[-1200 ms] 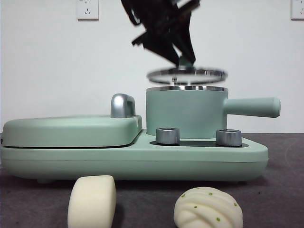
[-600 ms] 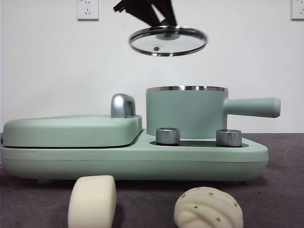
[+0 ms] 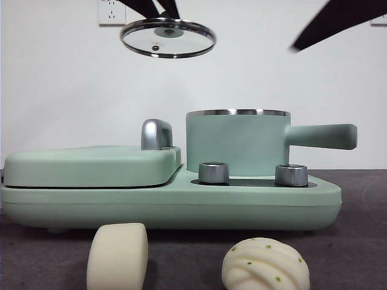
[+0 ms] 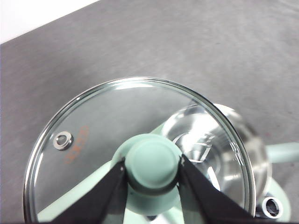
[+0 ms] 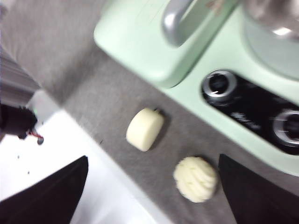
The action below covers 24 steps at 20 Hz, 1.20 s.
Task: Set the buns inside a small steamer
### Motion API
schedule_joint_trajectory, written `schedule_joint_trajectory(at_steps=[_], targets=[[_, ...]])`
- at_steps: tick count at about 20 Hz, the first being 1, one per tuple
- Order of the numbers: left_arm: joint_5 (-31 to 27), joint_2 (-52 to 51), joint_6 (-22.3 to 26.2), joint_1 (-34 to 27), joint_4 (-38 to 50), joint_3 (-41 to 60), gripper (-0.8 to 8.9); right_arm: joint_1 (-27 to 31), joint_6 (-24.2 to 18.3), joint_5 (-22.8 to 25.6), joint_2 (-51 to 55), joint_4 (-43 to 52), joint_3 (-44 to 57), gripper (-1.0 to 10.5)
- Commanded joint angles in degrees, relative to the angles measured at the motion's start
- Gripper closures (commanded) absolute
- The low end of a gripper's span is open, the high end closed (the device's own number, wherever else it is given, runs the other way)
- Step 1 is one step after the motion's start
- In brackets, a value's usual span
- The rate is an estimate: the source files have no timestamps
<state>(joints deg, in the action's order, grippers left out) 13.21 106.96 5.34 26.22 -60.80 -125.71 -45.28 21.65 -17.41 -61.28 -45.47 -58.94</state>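
Pinching the lid's green knob (image 4: 152, 164) between both jaws, the left gripper (image 3: 158, 8) holds the glass lid (image 3: 167, 37) at the upper left of the front frame, tilted; a shallow pinch could let it slip onto the griddle plate (image 3: 91, 166). Right gripper (image 5: 152, 189), jaws spread and empty, hangs above the 2 buns: smooth roll (image 5: 145, 129) and pleated bun (image 5: 195, 178). Only the front view shows the steamer's (image 3: 237, 144) full handle (image 3: 320, 136); only the left wrist view shows the grip itself.

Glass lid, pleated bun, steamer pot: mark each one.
glass lid (image 3: 167, 38), front view, on the glass pane.
pleated bun (image 3: 265, 264), front view, on its twisted top.
steamer pot (image 3: 233, 144), front view, on its green wall.
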Motion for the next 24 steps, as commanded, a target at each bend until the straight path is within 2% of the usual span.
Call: schedule_joint_trajectory(at_steps=[1, 4, 8, 13, 17, 18, 21, 22, 24], targets=[[0.07, -0.42, 0.66, -1.57, 0.96, -2.32, 8.02, -6.1, 4.46, 1.88, -6.32, 2.12, -1.01, 5.0], [0.07, -0.42, 0.66, -4.15, 0.7, -2.32, 8.02, -12.52, 6.8, 6.97, -14.4, 4.98, -1.01, 5.0], [0.09, -0.44, 0.63, -6.91, 0.37, -2.32, 8.02, -17.53, 6.97, 11.96, -23.19, 10.23, -1.01, 5.0], [0.09, -0.44, 0.63, -8.61, 0.35, -2.32, 8.02, -18.8, 6.84, 12.11, -32.04, 15.91, -1.01, 5.0], [0.07, -0.44, 0.66, -8.63, 0.35, -2.32, 8.02, -18.78, 6.78, 14.45, -36.65, 18.43, -1.01, 5.1], [0.07, -0.44, 0.66, -8.63, 0.35, -2.32, 8.02, -18.78, 6.69, 14.45, -37.29, 18.91, -1.01, 5.3], [0.09, -0.42, 0.66, -8.63, 0.31, -2.32, 8.02, -18.86, 6.19, 14.71, -37.55, 19.93, -1.03, 7.6], [0.07, -0.44, 0.66, -8.63, 0.31, -2.32, 8.01, -18.84, 6.21, 14.71, -37.55, 20.33, -1.03, 8.0], [0.09, -0.44, 0.66, -8.63, 0.31, -2.32, 8.02, -18.84, 6.19, 14.6, -37.55, 20.33, -1.03, 8.1]])
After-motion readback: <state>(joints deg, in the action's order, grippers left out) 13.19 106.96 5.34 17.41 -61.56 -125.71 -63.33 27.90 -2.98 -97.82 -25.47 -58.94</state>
